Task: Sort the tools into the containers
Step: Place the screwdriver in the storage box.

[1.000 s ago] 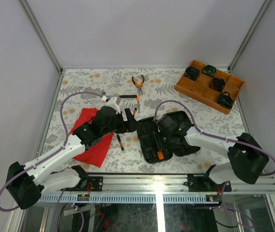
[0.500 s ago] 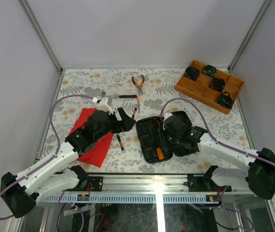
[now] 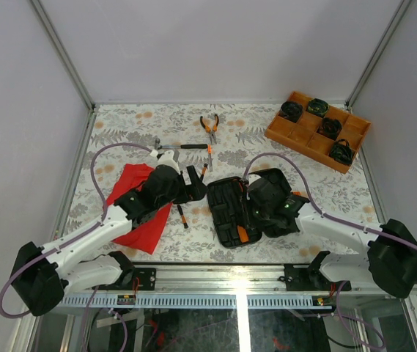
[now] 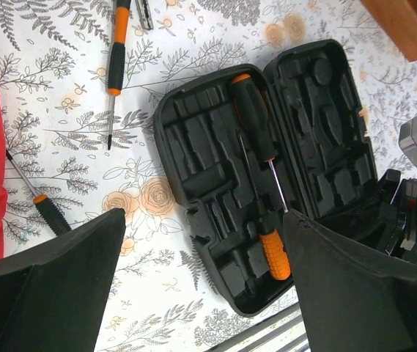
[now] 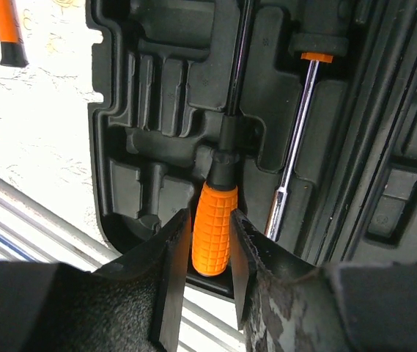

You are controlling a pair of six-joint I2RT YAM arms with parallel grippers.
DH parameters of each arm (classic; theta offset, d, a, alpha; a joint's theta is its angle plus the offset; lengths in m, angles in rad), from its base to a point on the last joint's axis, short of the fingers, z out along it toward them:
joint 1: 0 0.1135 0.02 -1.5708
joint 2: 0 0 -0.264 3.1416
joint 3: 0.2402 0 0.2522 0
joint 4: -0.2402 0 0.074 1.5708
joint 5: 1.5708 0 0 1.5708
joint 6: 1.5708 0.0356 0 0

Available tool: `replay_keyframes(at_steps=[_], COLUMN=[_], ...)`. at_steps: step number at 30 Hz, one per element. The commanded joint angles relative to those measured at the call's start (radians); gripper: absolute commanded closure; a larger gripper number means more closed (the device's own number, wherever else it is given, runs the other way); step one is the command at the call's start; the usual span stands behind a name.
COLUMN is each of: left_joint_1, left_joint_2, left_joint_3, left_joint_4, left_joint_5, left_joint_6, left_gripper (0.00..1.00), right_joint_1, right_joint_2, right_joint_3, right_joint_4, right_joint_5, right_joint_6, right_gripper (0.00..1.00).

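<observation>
The black tool case (image 3: 226,192) lies open mid-table, also in the wrist views (image 4: 208,154) (image 5: 138,88). Two screwdrivers rest in its slots: an orange-handled one (image 4: 275,254) (image 5: 213,231) and a black-handled one (image 4: 249,110). My right gripper (image 3: 254,214) (image 5: 212,253) is low over the case's near end. Its jaws straddle the orange handle closely, with a sliver of gap on the left side. My left gripper (image 3: 195,183) (image 4: 202,220) hovers wide open left of the case, holding nothing. Loose on the table are pliers (image 3: 209,125), a hammer (image 3: 175,147) and screwdrivers (image 4: 118,51) (image 4: 47,213).
A red cloth (image 3: 138,209) lies under the left arm. An orange compartment tray (image 3: 307,139) of black round items sits at the back right. The metal rail of the table's near edge (image 5: 17,213) runs just below the case.
My right gripper has stayed over the near end of the case and narrowed its jaws around the orange handle. My left gripper shifted slightly and opened a little wider.
</observation>
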Motion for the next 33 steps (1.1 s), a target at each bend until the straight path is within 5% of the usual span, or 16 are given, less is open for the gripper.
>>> replay_keyframes(at_steps=[1, 7, 27, 33], left_joint_1=[0.002, -0.015, -0.040, -0.079], left_joint_2=[0.031, 0.118, 0.248, 0.272], left_joint_3=[0.020, 0.018, 0.033, 0.110], left_joint_4=[0.030, 0.046, 0.093, 0.014], left_joint_5=[0.011, 0.041, 0.096, 0.008], left_joint_6=[-0.012, -0.010, 0.012, 0.046], left_gripper=[0.16, 0.29, 0.30, 0.33], right_joint_1=[-0.004, -0.004, 0.049, 0.052], right_joint_2=[0.026, 0.056, 0.070, 0.000], right_joint_3=[-0.007, -0.024, -0.088, -0.059], right_joint_4=[0.040, 0.046, 0.073, 0.027], right_joint_5=[-0.013, -0.016, -0.074, -0.012], right_joint_6=[0.014, 0.012, 0.140, 0.143], right_gripper=[0.66, 0.70, 0.76, 0.72])
